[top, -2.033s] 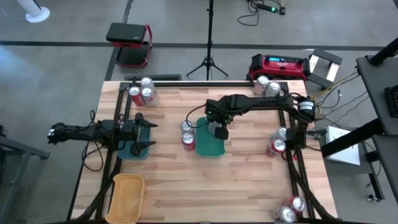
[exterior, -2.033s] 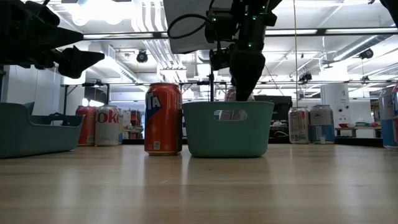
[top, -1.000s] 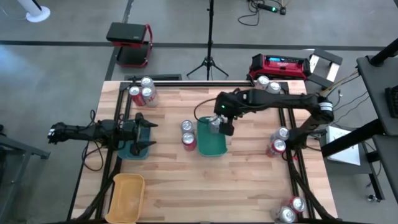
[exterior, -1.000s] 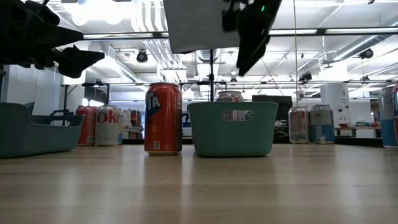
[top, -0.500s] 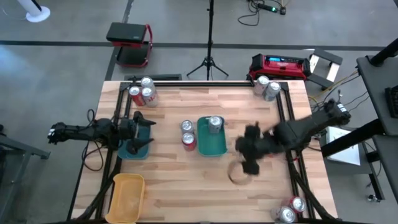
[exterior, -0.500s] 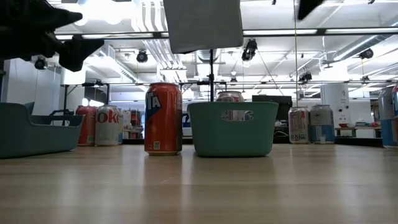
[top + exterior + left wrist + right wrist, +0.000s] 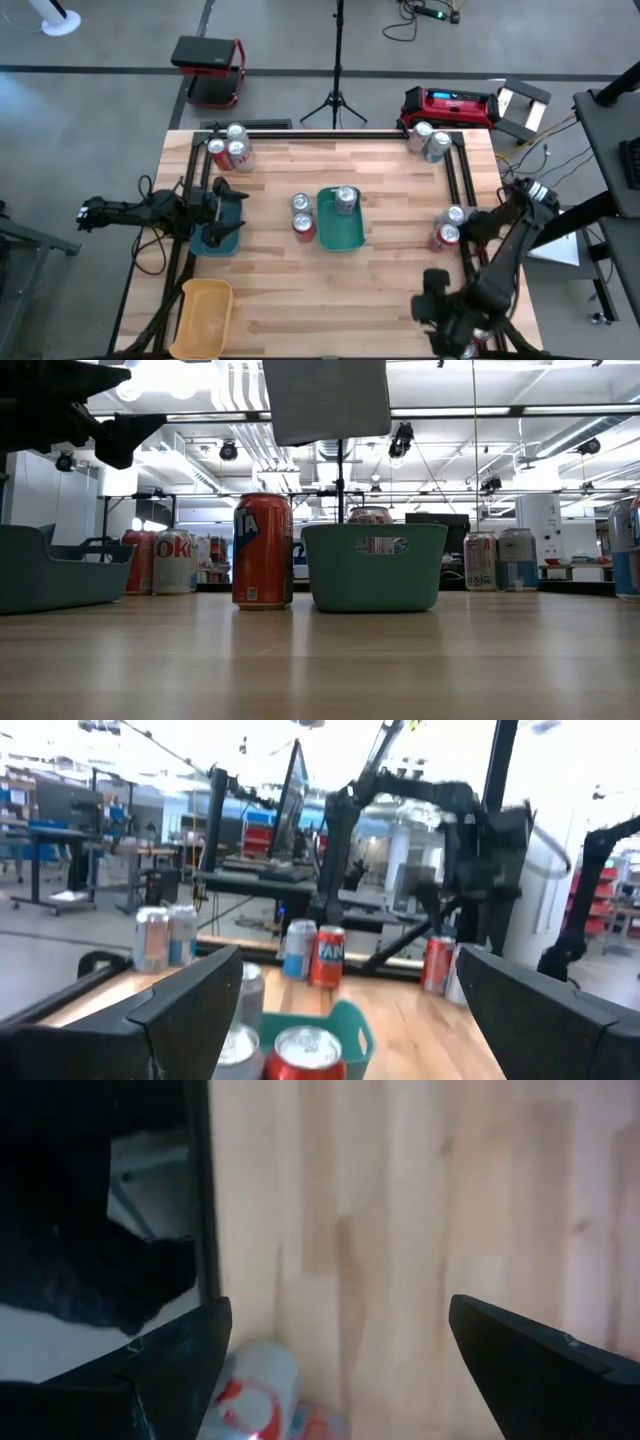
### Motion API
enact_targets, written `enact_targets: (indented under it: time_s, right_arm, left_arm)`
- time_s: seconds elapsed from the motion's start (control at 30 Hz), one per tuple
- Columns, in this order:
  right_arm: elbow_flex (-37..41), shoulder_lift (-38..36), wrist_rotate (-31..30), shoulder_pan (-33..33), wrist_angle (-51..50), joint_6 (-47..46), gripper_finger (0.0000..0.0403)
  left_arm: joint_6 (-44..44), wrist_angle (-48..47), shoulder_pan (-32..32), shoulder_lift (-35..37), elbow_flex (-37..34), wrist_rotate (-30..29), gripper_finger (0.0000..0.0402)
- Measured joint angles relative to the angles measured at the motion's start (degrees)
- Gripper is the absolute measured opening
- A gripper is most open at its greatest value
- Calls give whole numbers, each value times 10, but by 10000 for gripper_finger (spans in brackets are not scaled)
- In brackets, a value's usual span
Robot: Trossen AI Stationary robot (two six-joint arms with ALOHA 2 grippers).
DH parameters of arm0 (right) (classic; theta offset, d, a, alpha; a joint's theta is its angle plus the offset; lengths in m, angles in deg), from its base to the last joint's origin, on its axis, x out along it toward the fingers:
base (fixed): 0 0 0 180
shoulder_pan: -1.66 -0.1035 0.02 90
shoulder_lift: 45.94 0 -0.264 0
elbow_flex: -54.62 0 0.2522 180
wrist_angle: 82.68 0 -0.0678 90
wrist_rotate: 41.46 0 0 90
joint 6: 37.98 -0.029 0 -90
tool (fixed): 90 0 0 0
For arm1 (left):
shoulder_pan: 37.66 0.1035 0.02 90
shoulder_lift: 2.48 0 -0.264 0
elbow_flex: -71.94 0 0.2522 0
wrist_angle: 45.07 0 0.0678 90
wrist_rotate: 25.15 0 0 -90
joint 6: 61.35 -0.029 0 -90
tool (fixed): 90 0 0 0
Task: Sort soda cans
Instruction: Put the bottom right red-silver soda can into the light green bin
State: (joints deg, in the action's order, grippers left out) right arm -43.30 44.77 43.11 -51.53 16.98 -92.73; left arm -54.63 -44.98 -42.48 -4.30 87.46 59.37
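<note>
Silver-topped soda can [image 7: 346, 199] upright in smooth teal tray [image 7: 340, 235] | red can [image 7: 303, 226] beside tray (wood-plank table [image 7: 300, 300]) | left gripper [image 7: 228, 208], right gripper [image 7: 437, 296]: fingers spread wide, empty

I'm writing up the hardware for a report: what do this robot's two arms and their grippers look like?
Both arms are dark, nearly black, built of slim jointed segments. The left arm trails thin black cables looping beside it; its gripper has two dark, flat, tapering fingers. The right arm has a pale silvery ring at one joint, and the right gripper is a blocky black unit. No markings are legible.
</note>
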Motion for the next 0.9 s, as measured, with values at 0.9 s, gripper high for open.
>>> enact_targets:
  time_s: [0.9]
  right_arm:
    - [-92, 108, -7, -146, -60, -238, 370]
  left_arm:
    - [36, 132, 0, -41, -8, -45, 355]
